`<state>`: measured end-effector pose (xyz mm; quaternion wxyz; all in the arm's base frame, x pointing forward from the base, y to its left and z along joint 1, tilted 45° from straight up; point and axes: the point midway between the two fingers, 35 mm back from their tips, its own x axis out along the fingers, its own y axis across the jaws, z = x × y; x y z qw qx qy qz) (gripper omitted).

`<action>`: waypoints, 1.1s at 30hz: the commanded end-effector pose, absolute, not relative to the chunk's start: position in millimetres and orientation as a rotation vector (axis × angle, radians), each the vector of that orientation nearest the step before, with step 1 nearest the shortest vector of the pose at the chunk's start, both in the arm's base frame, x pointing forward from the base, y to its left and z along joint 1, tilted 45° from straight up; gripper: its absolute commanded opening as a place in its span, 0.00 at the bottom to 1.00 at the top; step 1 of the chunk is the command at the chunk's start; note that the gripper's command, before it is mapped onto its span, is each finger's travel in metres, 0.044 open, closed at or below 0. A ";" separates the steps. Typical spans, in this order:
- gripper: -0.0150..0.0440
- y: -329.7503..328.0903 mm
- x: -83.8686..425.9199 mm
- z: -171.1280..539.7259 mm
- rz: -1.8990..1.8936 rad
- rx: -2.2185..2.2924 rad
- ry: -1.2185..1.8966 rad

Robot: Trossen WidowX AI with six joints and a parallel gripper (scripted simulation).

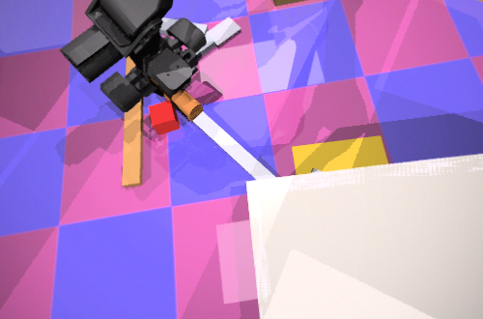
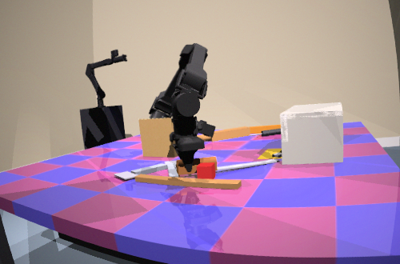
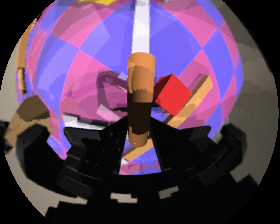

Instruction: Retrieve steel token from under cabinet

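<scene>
Toward the cabinet point(image 1: 367, 232) point(image 2: 312, 140): long pale tool point(image 1: 232, 145) point(image 2: 246, 165) point(image 3: 142, 30), likely stiff; gripper point(image 1: 169, 89) point(image 2: 189, 168) point(image 3: 138, 118) pinching its orange handle point(image 1: 185, 103) point(image 2: 213, 163) point(image 3: 141, 75), the best hold.

Top cam: steep, above table and white cabinet point(image 1: 367, 232) point(image 2: 312, 140). Exterior: low, farther back, cabinet right. Wrist: close, looking past my fingers.
</scene>
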<state>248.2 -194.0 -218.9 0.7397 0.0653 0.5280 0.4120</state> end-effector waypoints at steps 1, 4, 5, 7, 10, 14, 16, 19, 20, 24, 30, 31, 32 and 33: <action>0.25 -194.0 248.1 -219.3 0.904 0.143 1.158; 0.25 -192.2 248.5 -220.9 0.904 0.142 1.157; 0.25 -191.9 248.5 -221.1 0.904 0.142 1.156; 0.25 -191.8 248.5 -221.4 0.904 0.142 1.156; 0.25 -191.7 248.5 -221.6 0.904 0.142 1.156; 0.25 -191.6 248.4 -221.8 0.904 0.142 1.156; 0.25 -191.5 248.4 -221.9 0.904 0.142 1.156; 0.25 -191.5 248.4 -221.9 0.904 0.142 1.156; 0.25 -191.5 248.4 -221.9 0.904 0.142 1.156; 0.25 -191.5 248.4 -222.0 0.904 0.142 1.156; 0.25 -191.5 248.4 -222.0 0.904 0.142 1.156; 0.25 -191.5 248.4 -222.0 0.904 0.142 1.156; 0.25 -191.5 248.5 -222.1 0.904 0.142 1.156; 0.25 -191.5 248.5 -222.1 0.904 0.142 1.156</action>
